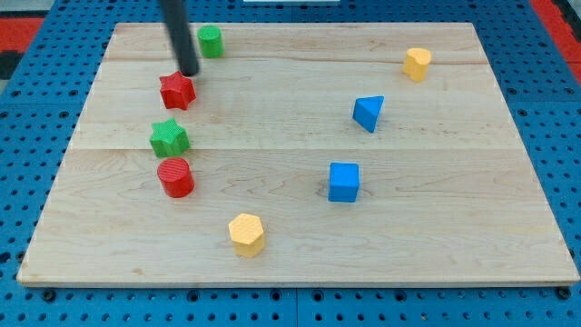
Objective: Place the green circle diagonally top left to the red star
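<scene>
My tip [189, 73] has no jaws to open or close; it rests on the wooden board [300, 245] just behind the red star [177, 91], touching or nearly so. The green circle [211, 42] sits just right of the rod, farther back. Nearer lie a green star [169, 139] and a red cylinder [175, 177].

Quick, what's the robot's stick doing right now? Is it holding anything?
My tip: no end effector to open or close, holding nothing; it sits just above the red star, with the green circle up and to the view's right.
</scene>
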